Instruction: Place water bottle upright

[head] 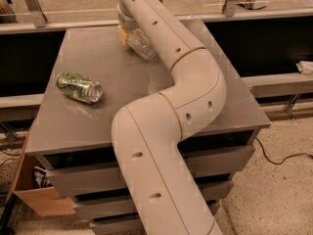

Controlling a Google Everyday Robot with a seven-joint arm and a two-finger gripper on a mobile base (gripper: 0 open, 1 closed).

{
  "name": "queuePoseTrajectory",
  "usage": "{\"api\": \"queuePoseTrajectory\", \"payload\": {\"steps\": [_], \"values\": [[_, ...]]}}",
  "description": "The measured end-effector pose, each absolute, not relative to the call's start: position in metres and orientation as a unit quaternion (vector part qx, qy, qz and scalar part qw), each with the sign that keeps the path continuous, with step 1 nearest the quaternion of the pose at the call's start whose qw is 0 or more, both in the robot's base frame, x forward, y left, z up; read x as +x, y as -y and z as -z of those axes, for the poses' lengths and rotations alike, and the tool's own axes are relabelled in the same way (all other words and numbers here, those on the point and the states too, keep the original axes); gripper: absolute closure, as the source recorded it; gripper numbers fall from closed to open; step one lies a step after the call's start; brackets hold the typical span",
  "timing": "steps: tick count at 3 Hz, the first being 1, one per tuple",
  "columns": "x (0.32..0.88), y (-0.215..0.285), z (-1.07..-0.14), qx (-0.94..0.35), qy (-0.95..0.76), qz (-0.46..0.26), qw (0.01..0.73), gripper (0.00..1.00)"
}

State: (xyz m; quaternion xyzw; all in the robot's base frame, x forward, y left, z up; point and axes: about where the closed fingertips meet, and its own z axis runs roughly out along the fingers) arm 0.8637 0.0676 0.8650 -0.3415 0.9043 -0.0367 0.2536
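Observation:
The water bottle [143, 46], clear and ribbed, is at the far middle of the grey table [122, 82]. It lies tilted, with its near end pointing down and to the right. My gripper [126, 34] is at the bottle's upper left end and is closing on it. Only a pale yellowish finger [122, 34] shows; my arm hides the rest of the gripper. The bottle's cap and label are hidden.
A green patterned can [78, 86] lies on its side at the table's left. My white arm [166, 111] crosses the table's middle from the near edge to the far side. A cardboard box [34, 190] stands on the floor at the lower left. A metal rail [58, 23] runs behind the table.

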Motion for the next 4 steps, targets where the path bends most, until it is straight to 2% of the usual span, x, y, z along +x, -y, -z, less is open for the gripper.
{"api": "queuePoseTrajectory", "payload": {"steps": [1,2,4], "values": [[0.868,-0.066,-0.889,-0.346,-0.893,0.024,0.286,0.87],[0.872,-0.056,-0.924,-0.34,-0.876,-0.025,0.34,1.0],[0.877,-0.01,-0.986,-0.339,-0.798,-0.163,0.471,1.0]]}}
